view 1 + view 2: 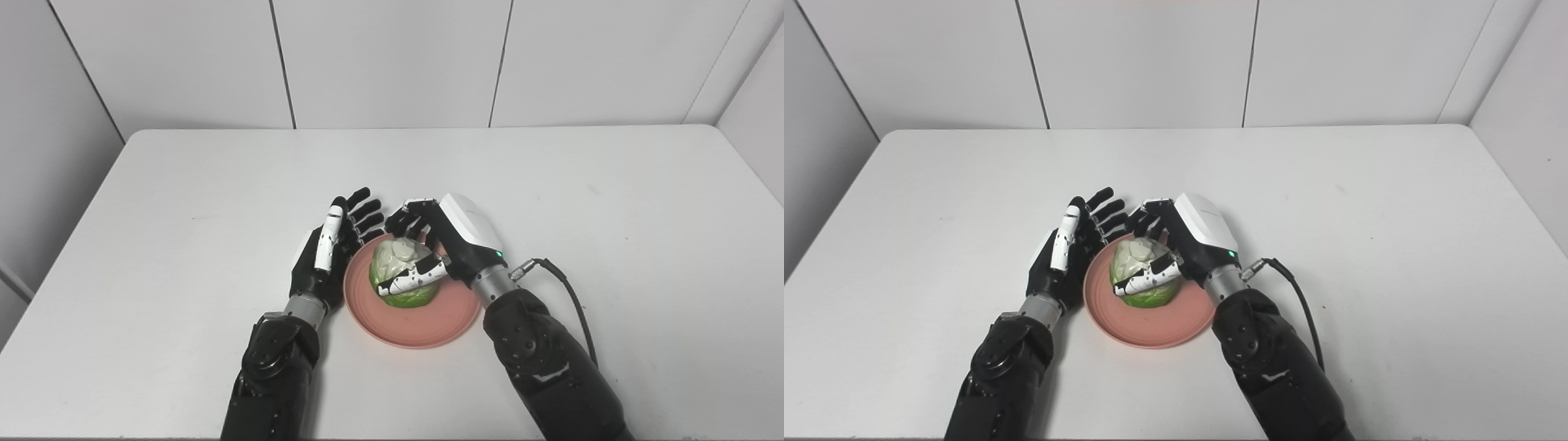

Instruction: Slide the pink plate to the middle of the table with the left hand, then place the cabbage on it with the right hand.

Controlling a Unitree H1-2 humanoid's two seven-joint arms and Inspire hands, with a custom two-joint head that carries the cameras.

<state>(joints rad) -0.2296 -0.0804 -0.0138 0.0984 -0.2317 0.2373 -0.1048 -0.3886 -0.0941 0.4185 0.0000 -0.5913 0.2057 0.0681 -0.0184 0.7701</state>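
Observation:
The pink plate (422,321) lies on the white table (184,202) near its middle, a little toward the front. A pale green cabbage (398,264) rests on the plate's far half. My right hand (444,242) wraps the cabbage, thumb across its front and fingers curled over its far side. My left hand (334,248) stands open on its edge at the plate's left rim, fingers spread and pointing away, holding nothing.
A black cable (569,294) loops out from the right wrist over the table. Grey panel walls (392,61) close the table's far side and both sides.

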